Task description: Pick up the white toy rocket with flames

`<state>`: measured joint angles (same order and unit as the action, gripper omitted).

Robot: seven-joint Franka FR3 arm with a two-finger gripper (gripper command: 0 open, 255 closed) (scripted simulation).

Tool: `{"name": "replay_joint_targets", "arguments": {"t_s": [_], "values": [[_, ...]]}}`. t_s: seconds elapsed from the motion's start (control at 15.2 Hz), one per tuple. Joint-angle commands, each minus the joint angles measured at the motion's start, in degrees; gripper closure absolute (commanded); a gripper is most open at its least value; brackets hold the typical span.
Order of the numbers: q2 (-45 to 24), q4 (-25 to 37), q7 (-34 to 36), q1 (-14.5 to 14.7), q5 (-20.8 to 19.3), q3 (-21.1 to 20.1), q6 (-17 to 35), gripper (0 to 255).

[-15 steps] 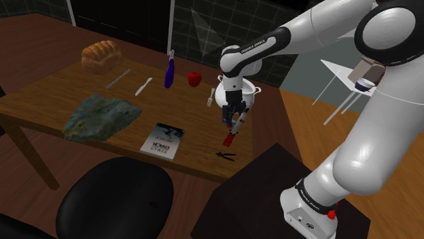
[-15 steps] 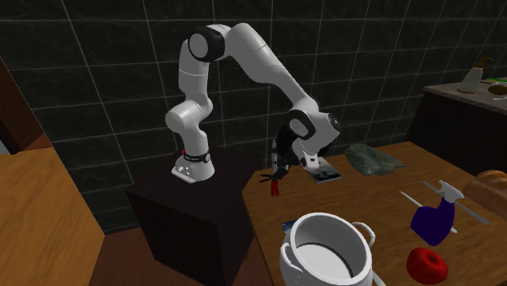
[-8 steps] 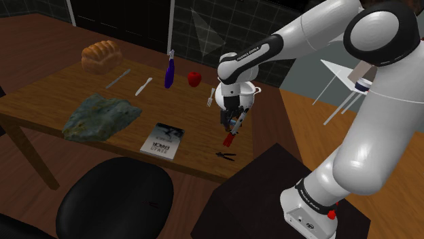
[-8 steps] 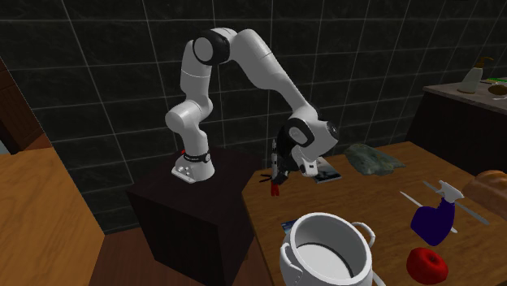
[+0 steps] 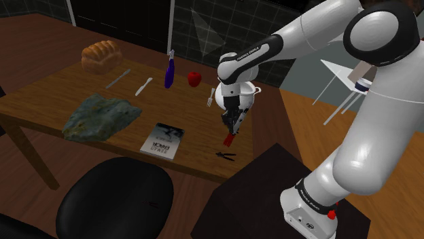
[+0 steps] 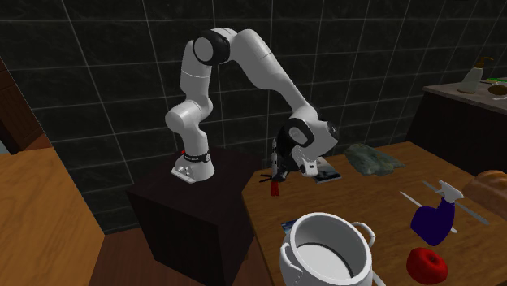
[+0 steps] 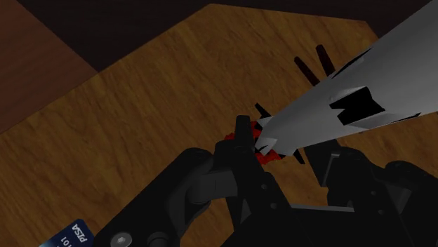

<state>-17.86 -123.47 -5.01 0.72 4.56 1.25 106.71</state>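
1. The fingers (image 7: 235,156) are partly closed and clasp the rocket (image 7: 351,98). They grip its pale body just above the red flames (image 7: 265,154).
2. In the shoulder view the rocket (image 5: 229,140) hangs from the fingers (image 5: 233,122) with its flame end down, tilted toward 7 o'clock over the tabletop (image 5: 190,115). I cannot tell whether the flames touch the wood.
3. A small dark thing (image 5: 227,157) lies on the tabletop close by, at 6 o'clock from the flames.
4. A white pot (image 5: 251,92) stands just behind the fingers at 12 o'clock. An apple (image 5: 194,79) sits at 11 o'clock, and a booklet (image 5: 163,139) lies at 9 o'clock from the flames.
5. In the second exterior view the fingers (image 6: 279,166) hold the rocket (image 6: 275,188) over the tabletop's corner beside the stand (image 6: 187,211). The pot (image 6: 329,252) is at 5 o'clock.
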Motion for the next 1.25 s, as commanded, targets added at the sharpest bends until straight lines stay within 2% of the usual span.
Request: {"name": "replay_joint_targets", "arguments": {"t_s": [0.0,1.19], "values": [[-0.03,-0.01,0.0,0.01,0.02,-0.02,0.0,255],[7.88,2.34,0.77,-0.01,-0.38,0.1,-10.23,255]]}}
